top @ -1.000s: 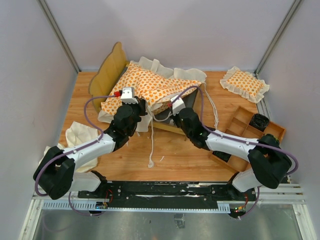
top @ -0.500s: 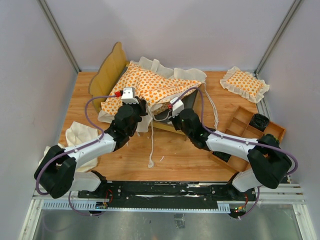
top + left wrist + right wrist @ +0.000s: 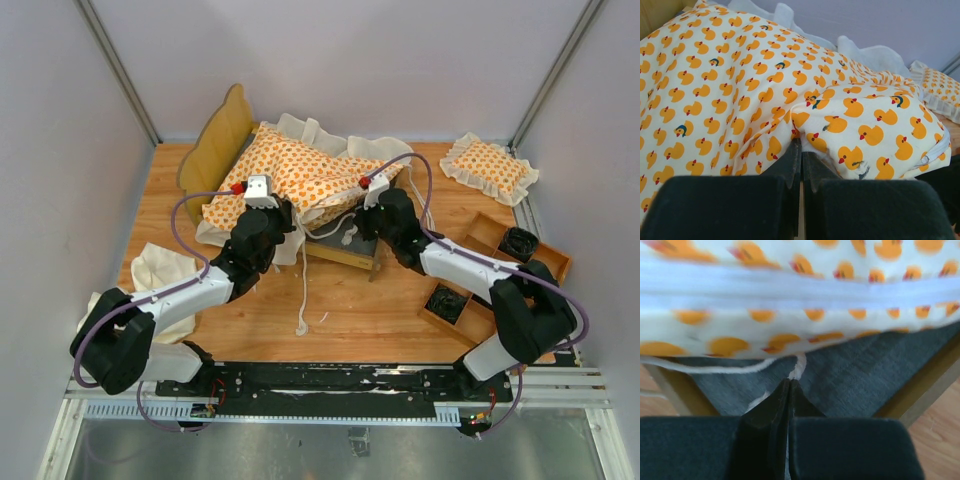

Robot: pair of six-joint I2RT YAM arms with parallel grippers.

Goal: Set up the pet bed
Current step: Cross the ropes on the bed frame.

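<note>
Bed frame (image 3: 215,140): it stands at the far left of the table (image 3: 350,310), with its scalloped headboard toward the left wall.
Cushion (image 3: 730,90): printed with yellow ducks, it lies askew across the frame, and its near right corner is folded up.
Left gripper (image 3: 796,145): the jaws are closed and the tips press into the fold at the cushion's near edge. I cannot tell whether any fabric is caught.
Right gripper (image 3: 789,382): the jaws are closed. It sits under the cushion's raised right edge, over the grey base (image 3: 850,375). A tie string (image 3: 799,364) runs right up to the tips, but I cannot tell whether it is pinched.
Change: a second ago the right arm was at the middle of the frame's near rail. It is now toward the right end and further back. The left arm is where it was.
</note>
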